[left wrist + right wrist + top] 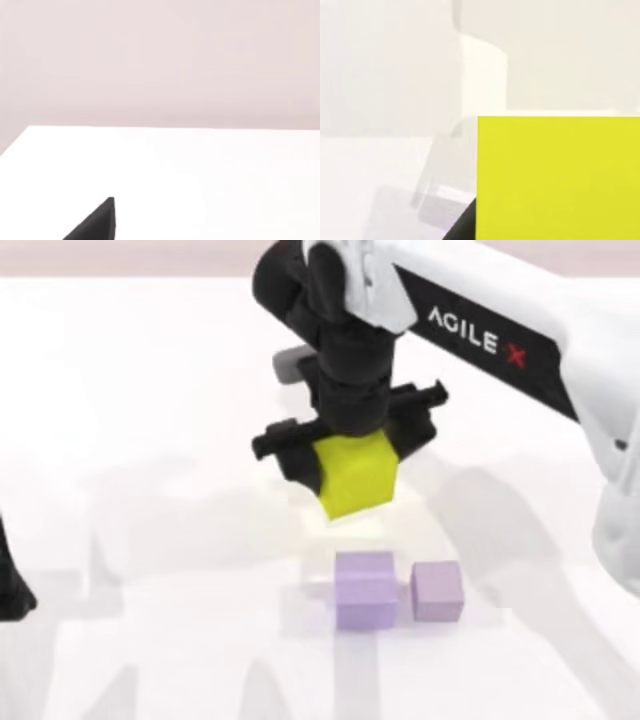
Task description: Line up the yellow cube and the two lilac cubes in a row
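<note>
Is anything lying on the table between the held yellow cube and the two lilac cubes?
No. In the top view, only bare white table separates the bright yellow cube in the right pincer from the two pale lilac cubes.

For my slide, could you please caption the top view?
Right gripper holds the yellow cube above the table, behind two lilac cubes sitting side by side.

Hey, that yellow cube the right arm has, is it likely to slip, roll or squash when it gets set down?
Probably none. The yellow cube looks rigid, with crisp flat faces between the right gripper fingers, so squashing seems unlikely. Flat sides should stop rolling. It hangs level, so it should land flat.
</note>
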`<state>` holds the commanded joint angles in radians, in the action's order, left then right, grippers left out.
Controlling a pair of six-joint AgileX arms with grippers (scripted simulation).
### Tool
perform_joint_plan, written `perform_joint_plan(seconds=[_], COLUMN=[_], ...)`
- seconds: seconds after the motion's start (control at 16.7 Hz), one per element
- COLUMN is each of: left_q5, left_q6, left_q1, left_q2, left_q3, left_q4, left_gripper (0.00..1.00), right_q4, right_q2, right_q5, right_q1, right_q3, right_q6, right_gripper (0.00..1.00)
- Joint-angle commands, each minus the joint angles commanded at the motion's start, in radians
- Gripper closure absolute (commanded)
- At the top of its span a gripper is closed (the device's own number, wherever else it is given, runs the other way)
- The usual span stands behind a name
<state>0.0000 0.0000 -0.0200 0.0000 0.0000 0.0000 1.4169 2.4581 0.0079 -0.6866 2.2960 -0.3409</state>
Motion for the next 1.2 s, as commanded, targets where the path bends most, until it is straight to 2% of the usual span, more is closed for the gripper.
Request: perform_joint_plan(seconds=[0.3, 0.48, 0.66, 0.96, 1.2], left_q5=[0.000, 0.000, 0.000, 0.000, 0.000], left_q6=[0.000, 0.000, 0.000, 0.000, 0.000], left_q1=[0.000, 0.000, 0.000, 0.000, 0.000], left_q2=[0.000, 0.000, 0.000, 0.000, 0.000], left_q3=[0.000, 0.000, 0.000, 0.000, 0.000], left_q4=[0.000, 0.000, 0.000, 0.000, 0.000], left_gripper=[0.00, 0.00, 0.00, 0.00, 0.00], right_q4=[0.062, 0.081, 0.086, 0.081, -0.030], right_q2=[0.037, 0.039, 0.036, 0.035, 0.027], right_q5=[0.001, 0.004, 0.005, 0.004, 0.005], right_q1=[-0.167, -0.240, -0.271, -0.267, -0.269], right_q3=[0.086, 0.121, 0.134, 0.128, 0.015], right_q6=[-0.422, -0.577, -0.636, -0.636, -0.636], right_gripper=[1.00, 1.00, 1.00, 1.00, 1.00])
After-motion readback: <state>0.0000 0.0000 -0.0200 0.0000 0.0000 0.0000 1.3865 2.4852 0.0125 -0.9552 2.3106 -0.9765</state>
